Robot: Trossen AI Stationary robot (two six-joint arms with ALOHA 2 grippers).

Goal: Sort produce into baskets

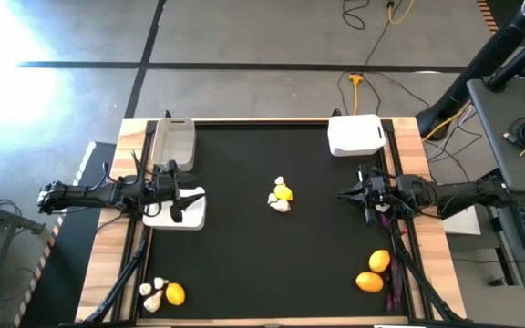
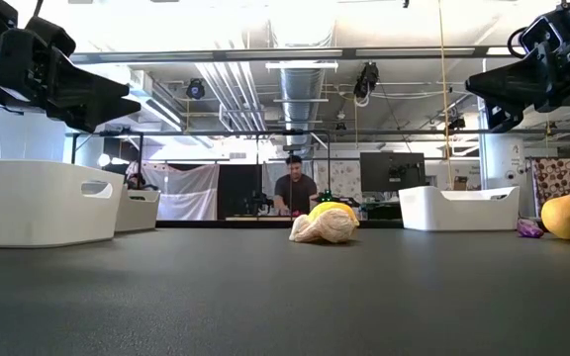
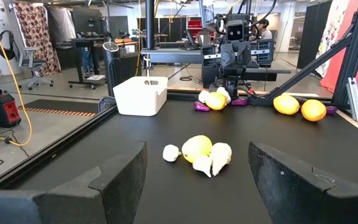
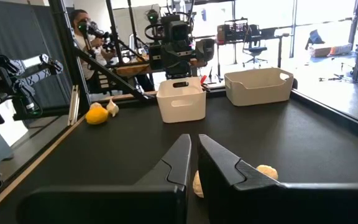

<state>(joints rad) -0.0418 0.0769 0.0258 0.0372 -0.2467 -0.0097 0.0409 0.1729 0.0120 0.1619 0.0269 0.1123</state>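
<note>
In the middle of the black table lie a yellow citrus (image 1: 284, 192) and whitish garlic bulbs (image 1: 280, 205), all resting on the mat. More garlic (image 1: 156, 292) and a yellow citrus (image 1: 175, 293) lie at the near left. Two orange citrus (image 1: 373, 271) and a purple eggplant piece (image 1: 392, 293) lie at the near right. One white basket (image 1: 192, 217) stands at the left, a greyish one (image 1: 173, 143) at the far left, and a second white one (image 1: 355, 135) at the far right. My left gripper (image 1: 188, 195) hangs open above the left white basket. My right gripper (image 1: 346, 194) hangs shut at the right.
Black cables run along both side edges of the table. More produce, yellow, whitish and purple (image 3: 213, 101), lies under my right arm. Wooden borders frame the mat. A person (image 2: 294, 188) stands in the room beyond the far edge.
</note>
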